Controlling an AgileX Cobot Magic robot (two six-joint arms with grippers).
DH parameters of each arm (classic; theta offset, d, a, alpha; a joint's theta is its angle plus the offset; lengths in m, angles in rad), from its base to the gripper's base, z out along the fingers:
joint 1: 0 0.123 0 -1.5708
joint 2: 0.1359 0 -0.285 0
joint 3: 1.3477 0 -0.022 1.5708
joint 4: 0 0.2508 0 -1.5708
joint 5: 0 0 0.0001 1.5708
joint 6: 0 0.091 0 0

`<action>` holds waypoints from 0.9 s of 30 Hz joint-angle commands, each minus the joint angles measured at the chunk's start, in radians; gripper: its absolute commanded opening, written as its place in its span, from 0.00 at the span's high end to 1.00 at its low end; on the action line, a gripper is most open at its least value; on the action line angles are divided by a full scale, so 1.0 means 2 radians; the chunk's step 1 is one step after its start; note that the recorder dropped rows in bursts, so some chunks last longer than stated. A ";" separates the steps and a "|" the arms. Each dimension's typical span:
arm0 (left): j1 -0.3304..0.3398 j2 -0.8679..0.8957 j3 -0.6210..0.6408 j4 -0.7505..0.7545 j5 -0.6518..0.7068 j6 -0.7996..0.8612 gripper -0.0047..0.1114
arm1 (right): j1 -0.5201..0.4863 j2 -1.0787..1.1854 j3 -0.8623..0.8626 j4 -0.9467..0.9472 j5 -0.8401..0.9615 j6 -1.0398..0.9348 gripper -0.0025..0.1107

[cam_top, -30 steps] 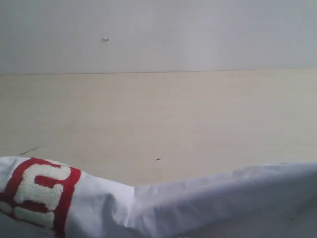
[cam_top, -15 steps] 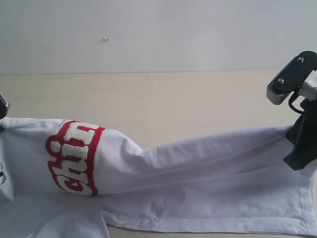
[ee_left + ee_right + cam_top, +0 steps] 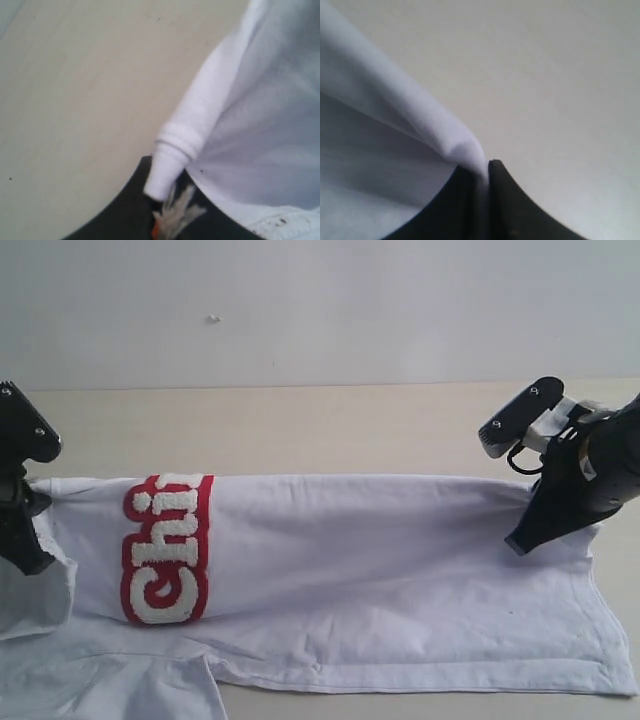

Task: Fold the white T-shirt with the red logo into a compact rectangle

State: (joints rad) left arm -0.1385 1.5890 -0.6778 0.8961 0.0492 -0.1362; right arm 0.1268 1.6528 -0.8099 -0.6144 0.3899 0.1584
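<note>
Because a lengthwise fold is judged to be under way, the white T-shirt (image 3: 380, 570) is held at both ends at once and lies across the table (image 3: 300, 430) from 9 o'clock to 3 o'clock in the exterior view. At 9 o'clock the left fingers (image 3: 22, 535) are clenched on the neck end: in the left wrist view the ribbed collar (image 3: 177, 145) is seen pinched between them, with a speck of orange (image 3: 156, 231) just beside it. At 3 o'clock the right fingers (image 3: 545, 522) are closed on a small peak of cloth. In the right wrist view the fabric is drawn into the narrow slot between them, so a grasp is shown, though its firmness cannot be told.

By this two-ended hold the upper layer is stretched nearly free of slack, so that its edge toward 12 o'clock runs almost straight. It is laid over a lower layer, of which the hem (image 3: 420, 680) and a sleeve (image 3: 120, 690) show toward 6 and 7 o'clock. The red logo (image 3: 168, 550) sits near the 9 o'clock end, turned on its side. Only its first letters are seen, the rest presumably being wrapped over the fold.

Both sets of fingers are low over the table, which suggests that the cloth is being set down. Release is judged to be called for next, by the left fingers first, while the right ones keep their hold. Further folds across the length are thought to be needed before a compact rectangle is reached.
</note>
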 commanded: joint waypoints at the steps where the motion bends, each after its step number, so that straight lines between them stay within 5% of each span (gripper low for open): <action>1: 0.017 0.028 -0.029 -0.026 -0.025 -0.014 0.87 | 0.000 0.023 -0.018 -0.020 -0.004 0.026 0.70; 6: 0.036 0.044 -0.051 -0.038 -0.025 -0.017 0.57 | 0.000 0.025 -0.018 -0.030 -0.015 0.024 0.40; 10: 0.050 0.046 -0.068 -0.039 -0.013 -0.023 0.55 | 0.000 0.023 -0.018 -0.038 -0.013 0.026 0.30; 18: 0.065 0.041 -0.084 -0.039 0.036 -0.027 0.68 | 0.000 0.021 -0.018 -0.003 -0.001 0.026 0.34; 27: 0.064 -0.009 -0.084 -0.104 0.042 -0.153 0.96 | 0.000 -0.036 -0.018 0.062 -0.015 0.026 0.61</action>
State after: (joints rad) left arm -0.0105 1.6036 -0.8400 0.7615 0.1214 -0.3480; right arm 0.1268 1.6197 -0.8378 -0.5650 0.3720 0.2052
